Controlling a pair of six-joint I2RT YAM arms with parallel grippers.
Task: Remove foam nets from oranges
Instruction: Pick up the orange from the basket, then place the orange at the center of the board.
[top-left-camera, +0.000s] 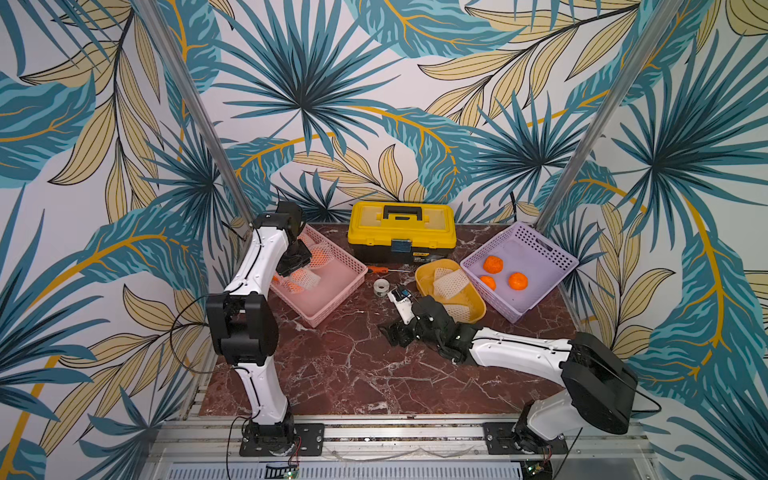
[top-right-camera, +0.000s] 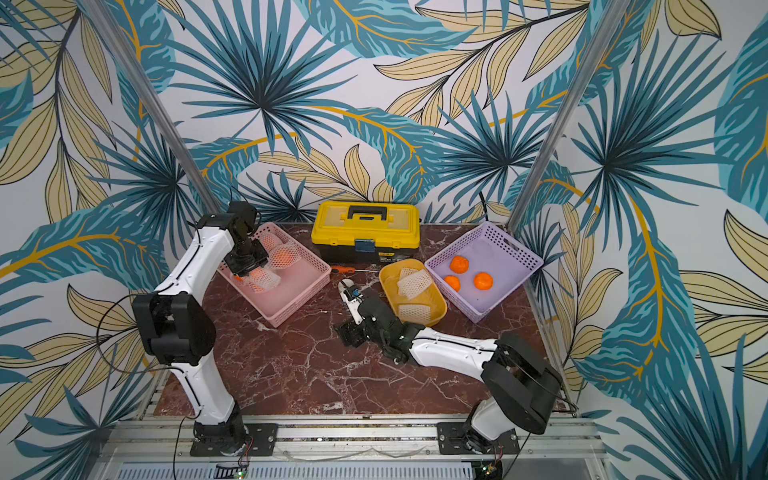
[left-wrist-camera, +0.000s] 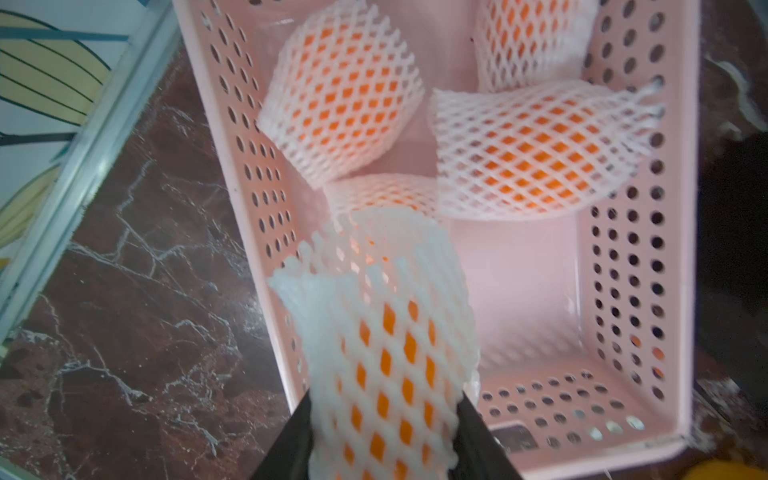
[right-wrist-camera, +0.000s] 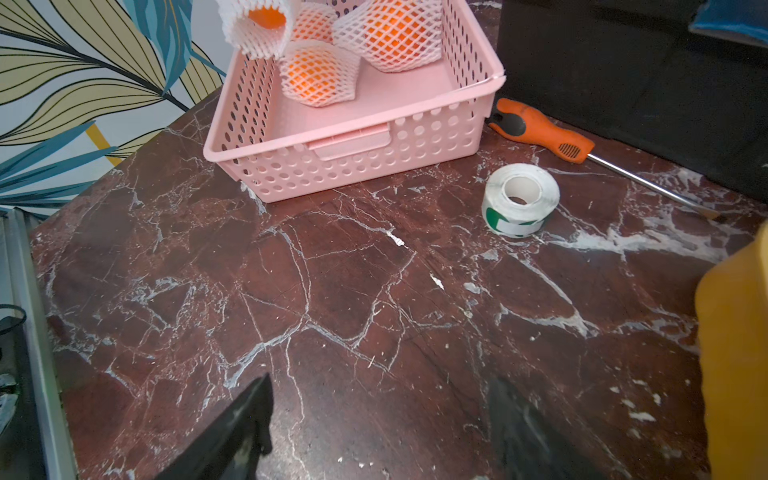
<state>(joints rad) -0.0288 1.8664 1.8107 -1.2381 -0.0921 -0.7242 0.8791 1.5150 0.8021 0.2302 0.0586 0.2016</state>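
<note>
Other wrapped oranges (left-wrist-camera: 345, 99) are crowding close in front of my hand, inside the pink basket (left-wrist-camera: 648, 249). My left hand (left-wrist-camera: 384, 405) is gripping one orange (left-wrist-camera: 388, 328) through its foam net (left-wrist-camera: 419, 266), over this basket. My right hand (right-wrist-camera: 380, 399) is hovering open low over the counter (right-wrist-camera: 332, 291), near the tape roll (right-wrist-camera: 519, 199).

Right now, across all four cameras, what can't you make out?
- Left gripper: mostly cut off by the left wrist view's edge.
- One netted orange in the pink basket: largely behind the held orange, same view.
- Foam nets in the yellow tray: right arm overlaps them in a top view.
- Toolbox label: too small to read.
</note>
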